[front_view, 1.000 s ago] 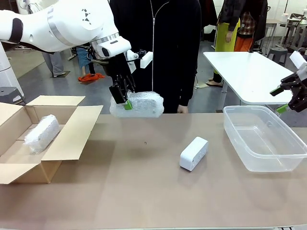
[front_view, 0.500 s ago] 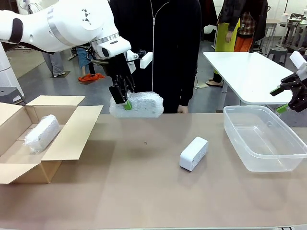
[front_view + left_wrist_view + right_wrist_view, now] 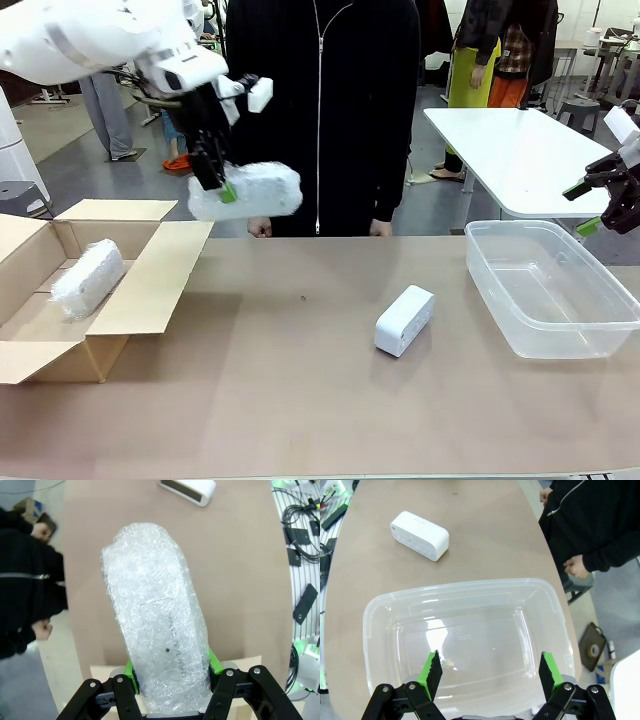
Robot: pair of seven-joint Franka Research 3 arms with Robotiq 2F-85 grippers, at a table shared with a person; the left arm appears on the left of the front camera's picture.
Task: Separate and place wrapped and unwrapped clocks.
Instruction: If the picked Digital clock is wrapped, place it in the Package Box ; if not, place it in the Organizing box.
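My left gripper [image 3: 224, 186] is shut on a bubble-wrapped clock [image 3: 250, 191], held in the air above the table's far edge, just right of the cardboard box [image 3: 150, 290]. In the left wrist view the same wrapped clock [image 3: 157, 625] sits between the green pads [image 3: 131, 672]. A second wrapped clock [image 3: 88, 276] lies inside the box. The unwrapped clock [image 3: 404, 320], a smooth white block, lies on the table's middle; it is also in the right wrist view [image 3: 419, 535]. My right gripper [image 3: 600, 205] hangs open above the clear tub [image 3: 550, 295], and its fingers [image 3: 487, 672] are spread wide over it.
A person in black stands at the far side with hands [image 3: 260, 229] near the table edge. The open box flap [image 3: 160, 265] reaches toward the table's middle. The clear tub's rim [image 3: 465, 587] is at the right with nothing in it. A white table [image 3: 520, 150] stands behind.
My left arm has moved up and to the left with the wrapped clock, toward the box. The right gripper and the unwrapped clock have not moved.
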